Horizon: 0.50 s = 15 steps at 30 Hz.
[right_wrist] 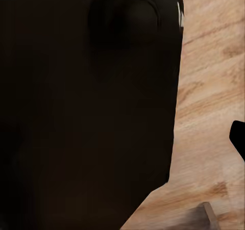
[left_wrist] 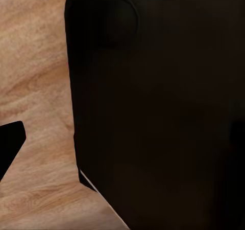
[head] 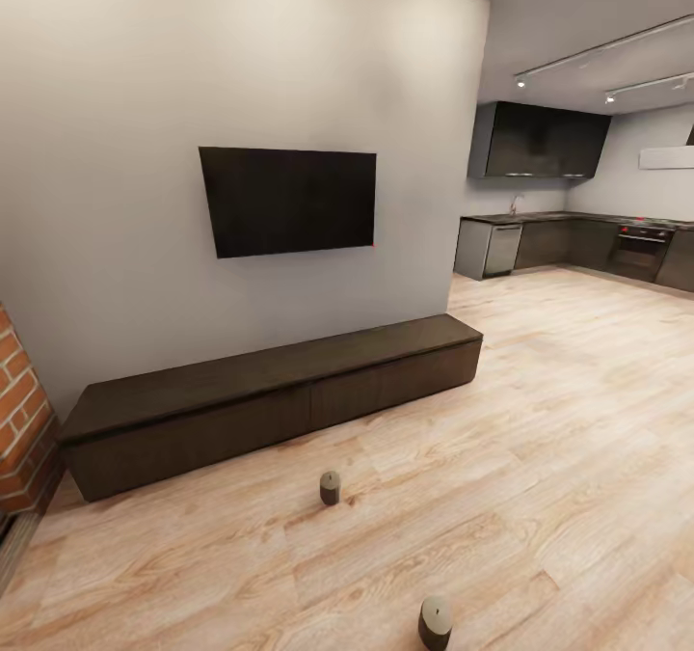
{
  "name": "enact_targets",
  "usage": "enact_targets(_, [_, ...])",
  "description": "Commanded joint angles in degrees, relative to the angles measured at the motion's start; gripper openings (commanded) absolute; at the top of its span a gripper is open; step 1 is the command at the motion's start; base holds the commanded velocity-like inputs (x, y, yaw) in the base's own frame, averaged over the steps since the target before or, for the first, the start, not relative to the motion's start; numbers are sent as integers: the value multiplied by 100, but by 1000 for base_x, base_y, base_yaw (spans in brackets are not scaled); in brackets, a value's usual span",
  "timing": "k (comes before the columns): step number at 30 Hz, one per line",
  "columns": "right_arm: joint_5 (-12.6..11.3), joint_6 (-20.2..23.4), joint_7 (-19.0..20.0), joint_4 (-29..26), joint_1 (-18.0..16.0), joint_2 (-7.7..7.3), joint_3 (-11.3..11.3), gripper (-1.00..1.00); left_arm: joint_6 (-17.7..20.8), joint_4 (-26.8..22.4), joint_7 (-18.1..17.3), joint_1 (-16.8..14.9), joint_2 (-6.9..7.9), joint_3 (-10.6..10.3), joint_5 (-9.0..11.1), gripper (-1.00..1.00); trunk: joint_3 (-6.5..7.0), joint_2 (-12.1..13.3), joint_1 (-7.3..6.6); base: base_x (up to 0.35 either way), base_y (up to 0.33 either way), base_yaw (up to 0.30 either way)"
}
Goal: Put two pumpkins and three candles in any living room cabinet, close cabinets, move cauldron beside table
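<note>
Candles: two are seen standing upright on the wood floor, one [head: 330, 487] near the front of the long dark cabinet [head: 270, 405], the other [head: 435, 621] further out, well apart. Cabinet drawers appear shut. Approach step is judged in hand; next, the nearer candle must be reached and a drawer opened. Wrist views are blocked by dark robot body, so each tool's state cannot be told. Wall TV [head: 289, 201] hangs above.
</note>
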Motion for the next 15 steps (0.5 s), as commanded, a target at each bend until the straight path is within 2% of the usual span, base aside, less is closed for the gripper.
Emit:
enact_targets(1, [14, 2, 25, -33, -34, 33, -26, 100, -18, -33, -11, 33, 33, 1, 19, 100, 0, 1, -2, 0, 0, 0])
enact_targets(5, [14, 6, 15, -92, -165, 92, -21, 100, -18, -44, -12, 106, 141, 0, 1, 100, 0, 1, -2, 0, 0, 0])
enact_targets(15, [14, 6, 15, -92, -178, 92, -21, 100, -18, -44, -12, 106, 141, 0, 1, 100, 0, 1, -2, 0, 0, 0])
